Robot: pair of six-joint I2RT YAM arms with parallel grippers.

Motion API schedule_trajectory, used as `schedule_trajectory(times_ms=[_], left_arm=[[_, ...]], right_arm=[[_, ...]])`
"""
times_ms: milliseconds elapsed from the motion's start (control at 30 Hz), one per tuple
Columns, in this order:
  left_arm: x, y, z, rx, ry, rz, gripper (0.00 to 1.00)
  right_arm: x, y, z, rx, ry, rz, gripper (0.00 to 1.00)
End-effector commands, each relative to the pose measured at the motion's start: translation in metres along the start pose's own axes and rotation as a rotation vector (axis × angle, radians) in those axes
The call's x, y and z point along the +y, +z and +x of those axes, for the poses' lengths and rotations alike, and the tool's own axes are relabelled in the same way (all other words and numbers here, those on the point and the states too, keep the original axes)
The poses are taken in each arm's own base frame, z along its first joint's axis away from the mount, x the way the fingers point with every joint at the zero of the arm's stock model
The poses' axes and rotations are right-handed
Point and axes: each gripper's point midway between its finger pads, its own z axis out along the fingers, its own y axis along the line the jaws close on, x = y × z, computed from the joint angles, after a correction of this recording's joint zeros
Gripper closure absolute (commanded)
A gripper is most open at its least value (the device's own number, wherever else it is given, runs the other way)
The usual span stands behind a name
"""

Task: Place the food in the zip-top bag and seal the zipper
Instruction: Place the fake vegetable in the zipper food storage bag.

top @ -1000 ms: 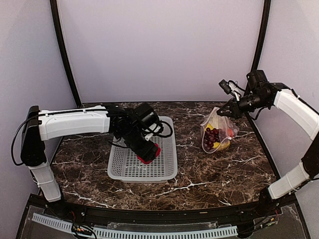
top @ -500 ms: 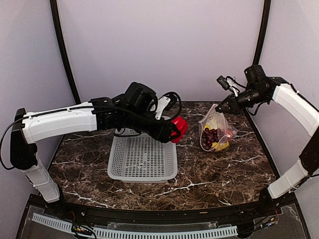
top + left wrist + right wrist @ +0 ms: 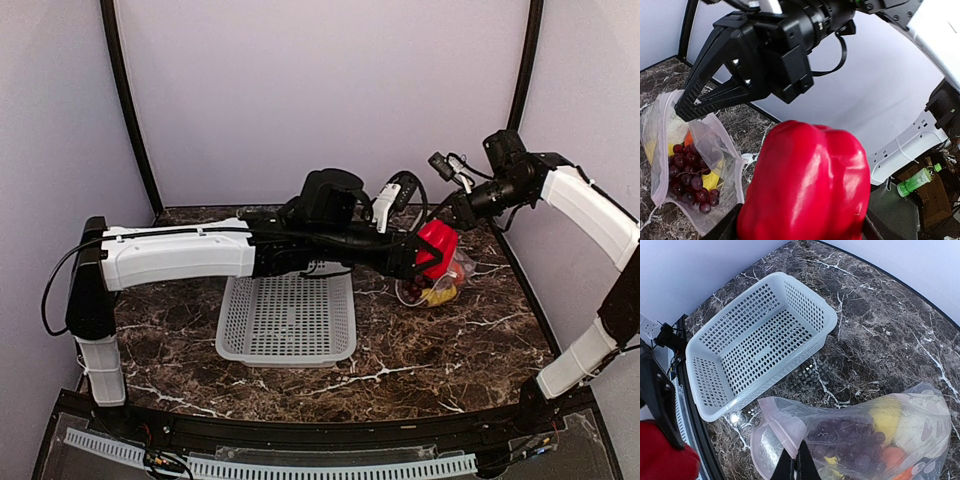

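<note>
- The red pepper (image 3: 807, 185) fills the lower middle of the left wrist view. The left gripper (image 3: 420, 252) is clamped on it, jaws set wide around its sides.
- From above, the pepper hangs right of centre, over the mouth of the zip-top bag (image 3: 880, 425) and covering most of it.
- The bag stands on the marble table (image 3: 450, 350) at the right rear. The right gripper (image 3: 795, 465) has its jaws pressed together on the bag's upper edge.
- The right wrist view shows the pinkish zipper strip (image 3: 785, 427) curling open along the mouth. It also shows an orange tomato (image 3: 893, 458) low in the bag.
- Only the left wrist view shows the contents from the side: the dark red grape bunch (image 3: 687, 175) lies against a yellow piece (image 3: 712, 180), with the right gripper's black fingers pinching the plastic above them.
- The perforated basket (image 3: 827, 315) sits on the table left of the bag, apart from it.
- A second ago the pepper was down in the basket at centre. Half a second ago it was in the air between basket and bag. Now the left arm stretches across the frame to the bag.
- The right gripper has kept its grip on the bag throughout.
</note>
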Motion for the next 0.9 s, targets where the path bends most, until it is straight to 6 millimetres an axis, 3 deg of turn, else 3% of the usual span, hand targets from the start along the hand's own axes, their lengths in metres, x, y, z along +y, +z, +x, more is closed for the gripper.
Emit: schedule_trajectory(times_ms=[0, 333, 567, 867], left_arm=[[0.0, 0.012, -0.016, -0.064, -0.071, 0.014, 0.67], [0.035, 0.026, 0.004, -0.055, -0.087, -0.104, 0.67], [0.079, 0.025, 0.019, -0.031, -0.151, -0.248, 0.68], [0.118, 0.026, 0.02, -0.069, -0.278, -0.345, 0.71]], right_arm=[[0.009, -0.008, -0.026, -0.067, -0.035, -0.02, 1.0], [0.014, -0.013, -0.027, -0.078, -0.033, -0.023, 1.0], [0.023, -0.018, -0.028, -0.089, -0.042, -0.028, 1.0], [0.047, -0.004, -0.018, -0.06, -0.051, -0.126, 1.0]])
